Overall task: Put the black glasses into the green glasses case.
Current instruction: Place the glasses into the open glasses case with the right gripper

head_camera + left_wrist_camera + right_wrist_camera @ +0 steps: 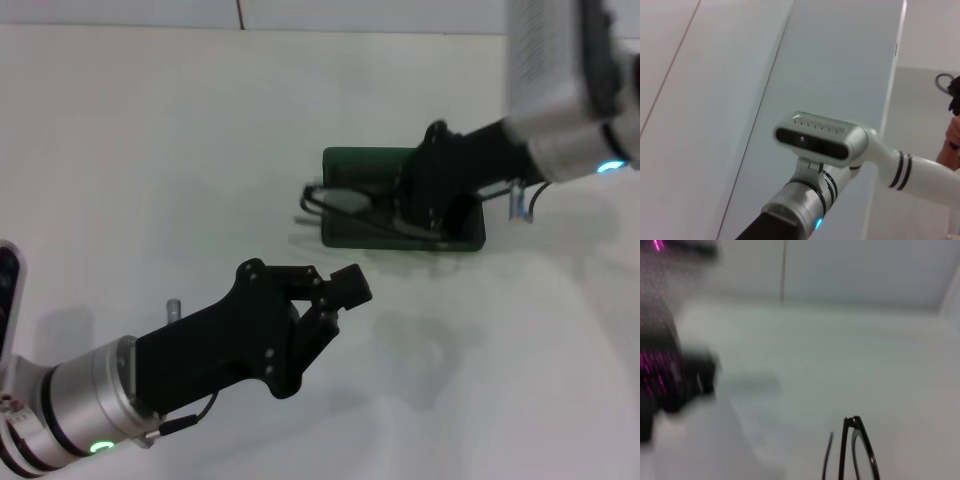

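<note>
The green glasses case (pixel 354 161) lies open on the white table, right of centre in the head view. My right gripper (pixel 405 207) reaches down over the case's dark inside. It is shut on the black glasses (pixel 318 197), whose frame sticks out past the case's left end. The glasses also show close up in the right wrist view (pixel 850 449). My left gripper (pixel 348 288) hovers, shut and empty, in front of the case and a little to its left.
The white table (pixel 150 150) runs wide to the left and behind the case, and its far edge is at the top. The left wrist view shows my right arm with its camera (pixel 815 137), walls, and a person's hand at the right edge.
</note>
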`<state>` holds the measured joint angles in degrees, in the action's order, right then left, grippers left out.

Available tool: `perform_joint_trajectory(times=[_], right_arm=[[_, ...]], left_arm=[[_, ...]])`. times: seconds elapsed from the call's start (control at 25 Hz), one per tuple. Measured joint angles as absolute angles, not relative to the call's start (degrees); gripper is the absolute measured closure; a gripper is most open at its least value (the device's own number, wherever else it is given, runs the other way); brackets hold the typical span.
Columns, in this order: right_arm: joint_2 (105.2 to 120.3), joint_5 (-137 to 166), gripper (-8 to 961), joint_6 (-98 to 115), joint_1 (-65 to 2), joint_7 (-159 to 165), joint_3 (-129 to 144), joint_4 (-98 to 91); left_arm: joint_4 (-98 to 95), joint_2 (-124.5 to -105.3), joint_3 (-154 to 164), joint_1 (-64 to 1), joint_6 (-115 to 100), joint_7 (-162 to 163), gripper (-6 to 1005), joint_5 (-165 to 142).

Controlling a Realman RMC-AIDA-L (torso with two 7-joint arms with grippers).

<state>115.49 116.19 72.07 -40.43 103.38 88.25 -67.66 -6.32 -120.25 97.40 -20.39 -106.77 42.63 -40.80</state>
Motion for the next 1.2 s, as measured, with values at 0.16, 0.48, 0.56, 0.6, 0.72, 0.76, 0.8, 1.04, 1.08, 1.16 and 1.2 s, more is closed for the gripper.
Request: perform_joint_trajectory(times=[0.16, 0.48, 0.56, 0.6, 0.72, 0.76, 0.8, 1.04, 1.08, 1.16, 1.2], right_arm=[[116.00, 125.4, 914, 67.9, -41.5, 108.5, 94.8, -69.7], [116.19, 132.6, 912, 62.6, -41.3, 109.2, 100.0, -71.9], [116.23, 133.8, 912, 61.5, -41.3, 109.3, 100.3, -71.9], [116.24, 134.4, 912, 61.0, -41.2, 109.3, 100.6, -71.7], [116.25, 135.7, 911, 59.1, -41.2, 109.3, 101.6, -71.0], [116.25, 136.1, 911, 58.5, -41.1, 109.4, 101.9, -70.8], [116.27, 136.5, 910, 57.8, -41.1, 109.4, 102.4, -70.6], [116.28, 137.6, 909, 54.0, -40.4, 109.5, 105.8, -69.8], [116.27, 137.8, 909, 53.1, -40.3, 109.5, 106.4, -69.7], [116.28, 138.2, 908, 51.5, -39.9, 109.5, 107.6, -69.7], [116.28, 138.2, 908, 51.1, -39.8, 109.5, 107.9, -69.6]], left_arm=[[-6.4, -120.32, 97.3, -20.5, -106.2, 42.7, 971, -40.7], [-6.4, -120.19, 97.0, -20.8, -106.0, 43.0, 971, -40.5], [-6.3, -120.20, 97.0, -20.9, -106.0, 43.0, 971, -40.5], [-6.2, -120.23, 96.9, -21.0, -106.0, 43.0, 971, -40.4], [-6.2, -120.26, 96.8, -21.0, -106.0, 43.0, 971, -40.4], [-6.2, -120.27, 96.7, -21.0, -105.9, 43.0, 971, -40.3], [-6.2, -120.27, 96.7, -21.0, -105.9, 43.1, 971, -40.2], [-6.1, -120.30, 96.7, -20.9, -105.7, 43.1, 970, -40.0], [-6.1, -120.31, 96.7, -20.8, -105.6, 43.1, 970, -40.0], [-6.1, -120.34, 96.7, -20.7, -105.2, 43.1, 970, -40.0], [-6.1, -120.35, 96.7, -20.6, -105.1, 43.1, 970, -40.0]])
